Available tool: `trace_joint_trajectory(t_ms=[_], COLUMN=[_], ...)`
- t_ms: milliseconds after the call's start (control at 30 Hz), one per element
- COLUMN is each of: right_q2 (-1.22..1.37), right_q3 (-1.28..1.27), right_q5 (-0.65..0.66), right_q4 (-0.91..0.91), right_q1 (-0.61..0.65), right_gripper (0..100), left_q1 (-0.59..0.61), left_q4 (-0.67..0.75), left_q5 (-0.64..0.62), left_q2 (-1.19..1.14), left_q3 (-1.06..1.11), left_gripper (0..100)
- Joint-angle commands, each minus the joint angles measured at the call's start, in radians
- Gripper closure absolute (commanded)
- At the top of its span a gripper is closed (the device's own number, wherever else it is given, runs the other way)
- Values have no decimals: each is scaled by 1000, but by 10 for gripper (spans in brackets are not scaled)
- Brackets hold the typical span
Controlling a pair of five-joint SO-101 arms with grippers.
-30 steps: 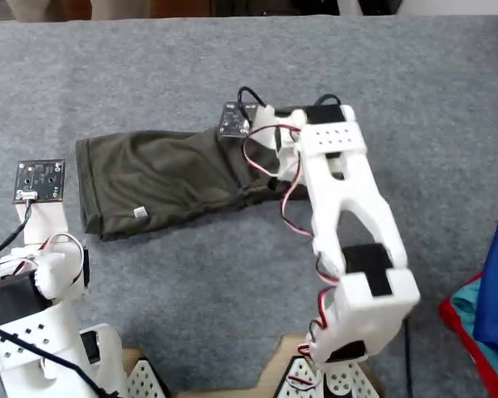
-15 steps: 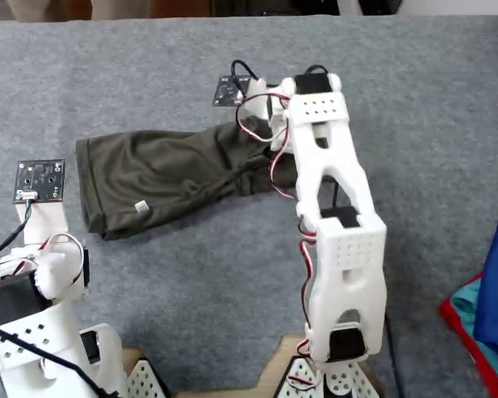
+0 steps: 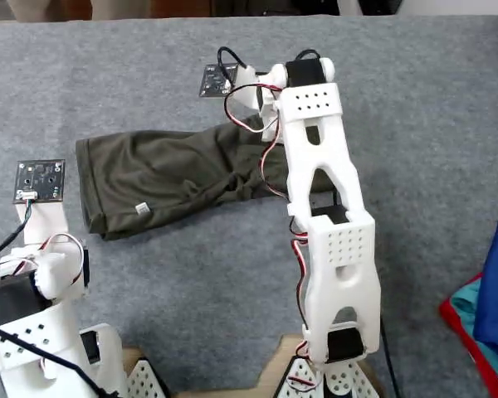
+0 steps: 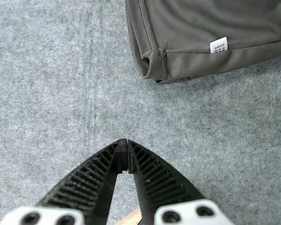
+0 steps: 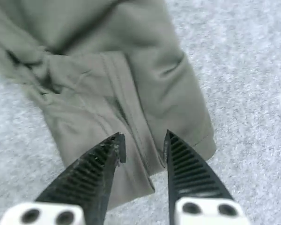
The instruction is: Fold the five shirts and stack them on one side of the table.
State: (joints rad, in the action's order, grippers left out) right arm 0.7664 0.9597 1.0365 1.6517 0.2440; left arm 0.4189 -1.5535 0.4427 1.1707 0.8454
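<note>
Fingers (image 5: pixel 96 171) of your right gripper (image 5: pixel 143 140) stand apart, released, with nothing between them. They hang just over the end of the shirt (image 5: pixel 131 70); you cannot tell from the right wrist view whether the tips touch the cloth. Your left gripper (image 4: pixel 124 149) has its fingers (image 4: pixel 154 180) clenched tip to tip on nothing, above bare bench (image 4: pixel 47 70).

You have a grey, felt-like bench (image 3: pixel 415 108) under everything. On it the olive shirt (image 3: pixel 162 174) lies a little left of the middle, folded roughly into one long band that runs across the bench. Its left end is squared off and flat. Its right end is bunched and creased where it passes under your right arm (image 3: pixel 319 191).

That right arm stretches from its base at the near edge out over the bench. Its wrist sits above the far right end of the shirt.

Your left arm (image 3: pixel 37 286) stands drawn back at the near left corner. It is just short of the shirt's near left corner, which the left wrist view shows apart from the fingertips.

A pile of folded cloth (image 3: pixel 491 290) in blue, teal and red sits at the right edge of the bench, well apart from the olive shirt.

A small white tag (image 3: pixel 139 212) lies on the shirt's near hem, close to its left end.
</note>
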Motion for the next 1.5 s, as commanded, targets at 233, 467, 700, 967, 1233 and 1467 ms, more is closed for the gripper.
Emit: trace_joint_trajectory(t_ms=[233, 467, 700, 967, 1233, 1467], right_q2=[-38, -174, -346, -421, -423, -423], right_q3=[209, -59, -291, -374, -383, -383], right_q5=[-95, -184, -198, -198, -198, -198], right_q4=[135, 135, 135, 135, 135, 135], right_q1=[-74, -166, -205, -205, -205, -200], right_gripper=[843, 843, 843, 844, 846, 846], left_q1=[40, 40, 43, 43, 41, 0], left_q4=[239, 333, 155, -110, -201, -201], left_q5=[-121, -135, -133, -178, -184, -219], left_q2=[-76, -518, -1013, -1575, -1859, -1954], left_q3=[-38, -221, -729, -1266, -1514, -1516], left_gripper=[778, 777, 771, 771, 771, 771])
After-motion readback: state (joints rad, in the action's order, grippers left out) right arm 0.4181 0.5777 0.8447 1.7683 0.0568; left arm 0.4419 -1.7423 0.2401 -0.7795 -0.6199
